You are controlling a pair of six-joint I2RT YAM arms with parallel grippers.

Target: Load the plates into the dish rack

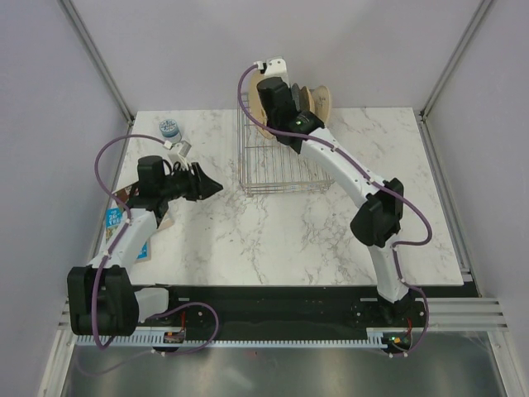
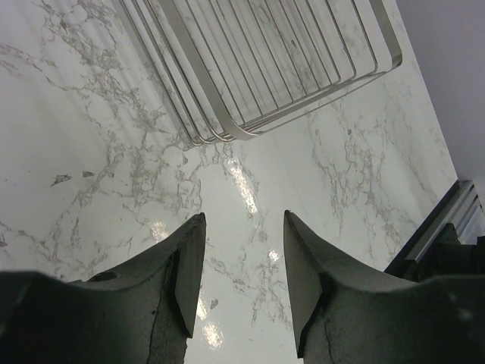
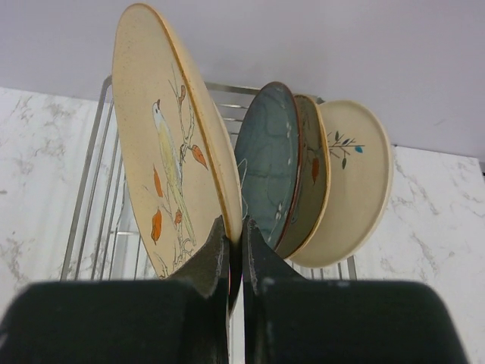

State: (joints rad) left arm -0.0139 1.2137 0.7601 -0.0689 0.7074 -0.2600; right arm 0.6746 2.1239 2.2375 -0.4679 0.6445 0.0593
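Cream plate (image 3: pixel 170 167) with a painted bird stands on its edge in the middle of the right wrist view. The right fingers (image 3: pixel 220 254) are pressed onto its rim and pinch it tight. I think they hold it by the thin edge so it can slide down between the wires. Three more plates (image 3: pixel 269 167) stand just to its right, a blue one first, then two tan ones with little leaves. They all lean the same way in the silver wire dish rack (image 3: pixel 98 152). The fingers hide the bird plate's bottom edge, so I cannot tell if it sits in the rack yet. This looks like the last plate to go in. In the left wrist view the left fingers (image 2: pixel 189 265) are spread apart with nothing between them. They hang over the marble worktop (image 2: pixel 98 152), near the rack corner at the top of the frame, likely to leave the other arm room
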